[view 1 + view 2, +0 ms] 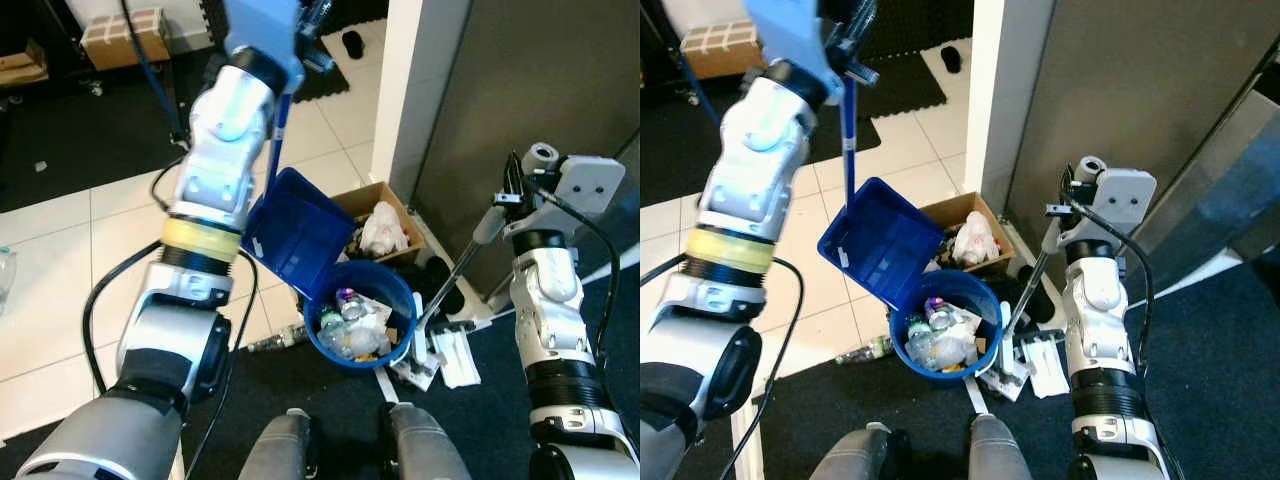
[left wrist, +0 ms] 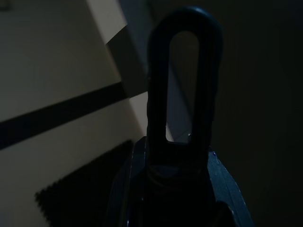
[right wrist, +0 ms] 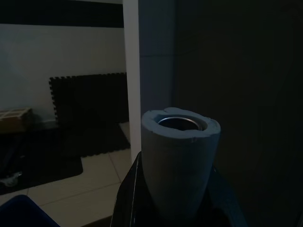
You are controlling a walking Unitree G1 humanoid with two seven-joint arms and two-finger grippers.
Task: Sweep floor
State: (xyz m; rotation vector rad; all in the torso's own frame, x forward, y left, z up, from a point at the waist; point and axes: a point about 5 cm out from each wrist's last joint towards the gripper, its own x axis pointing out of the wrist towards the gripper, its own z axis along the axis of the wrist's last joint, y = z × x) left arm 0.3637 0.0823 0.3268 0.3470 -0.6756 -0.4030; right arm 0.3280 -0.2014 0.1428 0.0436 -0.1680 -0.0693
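Observation:
A blue dustpan (image 1: 295, 235) hangs tilted, its mouth down over the round blue bin (image 1: 398, 283), which holds bottles and wrappers. Its long blue handle (image 1: 848, 130) runs up to my raised left gripper (image 1: 310, 30), which is shut on it; the handle's loop end (image 2: 182, 85) stands up in the left wrist view. My right gripper (image 1: 515, 190) is shut on the broom's grey foam grip (image 3: 180, 156). The broom's shaft (image 1: 455, 270) slants down to its white head (image 1: 425, 360) on the floor right of the bin.
A cardboard box (image 1: 372, 193) with a white bag stands behind the bin against the white pillar (image 1: 410, 80). A plastic bottle (image 1: 275, 342) lies on the floor left of the bin. A dark wall panel (image 1: 520, 70) is close on the right. White tiles spread left.

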